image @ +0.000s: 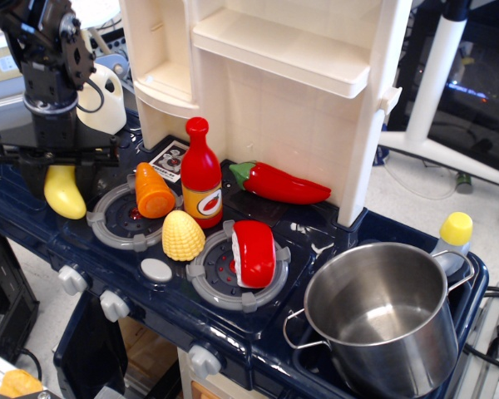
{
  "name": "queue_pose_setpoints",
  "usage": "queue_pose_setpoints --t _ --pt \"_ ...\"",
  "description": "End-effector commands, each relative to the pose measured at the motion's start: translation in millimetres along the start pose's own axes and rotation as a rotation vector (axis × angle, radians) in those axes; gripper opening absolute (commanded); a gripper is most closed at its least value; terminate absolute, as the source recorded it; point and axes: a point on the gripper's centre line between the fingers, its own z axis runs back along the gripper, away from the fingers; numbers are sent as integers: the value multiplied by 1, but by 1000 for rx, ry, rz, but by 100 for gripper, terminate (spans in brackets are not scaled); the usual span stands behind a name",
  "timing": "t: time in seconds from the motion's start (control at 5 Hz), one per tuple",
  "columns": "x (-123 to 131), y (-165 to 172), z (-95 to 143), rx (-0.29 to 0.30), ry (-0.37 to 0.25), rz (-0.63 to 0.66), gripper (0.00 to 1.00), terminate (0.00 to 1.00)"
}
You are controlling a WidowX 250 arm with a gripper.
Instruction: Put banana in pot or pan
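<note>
Gripper (pixel 60 179), black, stood spread astride the smooth yellow plastic banana (pixel 63 192) on the dark blue stovetop (pixel 258 320), far left of the large shiny steel pot (pixel 381 328). Judgement: close squarely on the banana's thick middle before lifting. En route to the pot stood an orange carrot (pixel 154 191), red bottle (pixel 201 174), ribbed corn cob (pixel 183 235) and red-and-white piece (pixel 254 253); carrying high would clear them.

The gripper (pixel 60 179) hides the banana's (pixel 64 193) upper part; jaws' grip unclear.
</note>
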Motion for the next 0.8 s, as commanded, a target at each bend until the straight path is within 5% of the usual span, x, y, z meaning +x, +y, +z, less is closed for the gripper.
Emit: queue_pose_setpoints --t 0.0,0.2,0.4,0.6 --pt "-20 12 82 122 32 138 0 0" --pt "-49 -11 110 169 48 315 0 0" --pt "-82 -27 136 181 126 446 0 0" --pt "-106 -56 143 177 124 494 0 0"
